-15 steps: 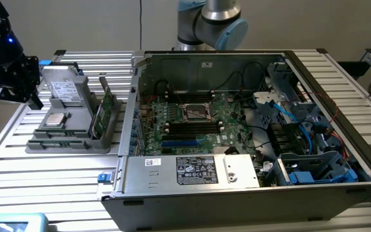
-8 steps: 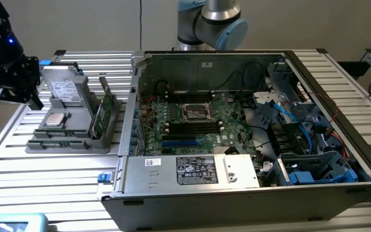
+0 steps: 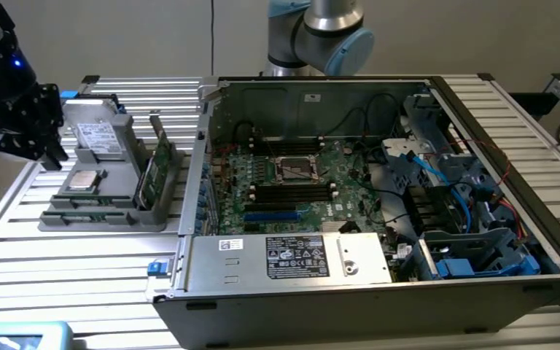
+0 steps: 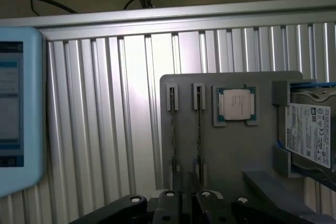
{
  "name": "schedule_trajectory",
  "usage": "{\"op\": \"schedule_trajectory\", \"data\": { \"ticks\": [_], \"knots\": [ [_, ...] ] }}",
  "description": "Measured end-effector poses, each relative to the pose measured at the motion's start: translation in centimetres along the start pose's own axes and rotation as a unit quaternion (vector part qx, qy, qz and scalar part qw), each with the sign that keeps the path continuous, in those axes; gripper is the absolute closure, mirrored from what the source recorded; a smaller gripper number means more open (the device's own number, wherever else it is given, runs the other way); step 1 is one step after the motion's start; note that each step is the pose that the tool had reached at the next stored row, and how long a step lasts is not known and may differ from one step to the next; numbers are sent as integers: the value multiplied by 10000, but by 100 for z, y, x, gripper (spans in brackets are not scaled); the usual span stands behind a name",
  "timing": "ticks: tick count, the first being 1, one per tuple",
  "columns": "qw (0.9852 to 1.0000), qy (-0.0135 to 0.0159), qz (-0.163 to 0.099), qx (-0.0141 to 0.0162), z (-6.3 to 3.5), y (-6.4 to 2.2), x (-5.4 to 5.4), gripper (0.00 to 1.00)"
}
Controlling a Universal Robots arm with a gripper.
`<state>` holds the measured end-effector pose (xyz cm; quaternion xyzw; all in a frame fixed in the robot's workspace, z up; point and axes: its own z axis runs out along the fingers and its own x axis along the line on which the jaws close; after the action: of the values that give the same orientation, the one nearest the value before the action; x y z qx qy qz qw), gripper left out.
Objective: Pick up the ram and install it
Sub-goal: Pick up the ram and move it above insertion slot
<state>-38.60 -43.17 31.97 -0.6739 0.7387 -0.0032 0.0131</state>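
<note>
Hanging above the desk (image 3: pixel 66 262) at the exterior view's left, the hand (image 3: pixel 27 142) is sitting high over the left side of a grey tray (image 3: pixel 105 220). It is only slightly open, and I cannot tell whether it is opening. By my reading it is carrying nothing, since the ram (image 4: pixel 198 129) is standing on edge in its slot in the tray.

That thin green stick is running across the tray's near end, with small posts holding it at both ends. A second stick (image 4: pixel 172 129) is lying parallel just beside it, on the side away from the processor chip (image 4: pixel 235 103). Beyond the chip, a hard drive (image 4: pixel 310 135) is resting at the tray's far end. Larger green cards (image 3: pixel 152 175) are standing upright along the tray's right side.

To the right, the computer case (image 3: pixel 358 292) is lying open. Its motherboard (image 3: pixel 290 182) is showing long black slots (image 3: pixel 290 191). A pale blue device (image 4: pixel 16 114) is sitting near the desk's near left corner.

The step in hand looks like the approach to the ram. In the wrist view the hand seems to be centring between the two sticks rather than over either one. Doing this well probably means lining up squarely across one stick's thin edge, near its middle. It also means keeping off the neighbouring stick and coming in straight, so nothing is binding against the end posts.
</note>
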Motion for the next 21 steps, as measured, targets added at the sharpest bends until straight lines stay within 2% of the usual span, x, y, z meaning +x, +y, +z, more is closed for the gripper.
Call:
{"op": "schedule_trajectory", "data": {
  "ticks": [1, 2, 3, 4, 13, 15, 18, 21],
  "knots": [
    [10000, 0, 0, 0, 3, 0, 0, 76],
    [10000, 0, 0, 0, 7, 0, 0, 70],
    [10000, 0, 0, 0, 14, 1, 0, 70],
    [10000, 0, 0, 0, 23, 1, 1, 64],
    [10000, 3, 1, -16, 161, 4, 2, 64],
    [10000, 5, 1, -37, 189, 4, 2, 64],
    [10000, 8, 1, -89, 220, 5, 2, 64],
    [10000, 8, 1, -97, 273, 6, -1, 64]
  ]
}}
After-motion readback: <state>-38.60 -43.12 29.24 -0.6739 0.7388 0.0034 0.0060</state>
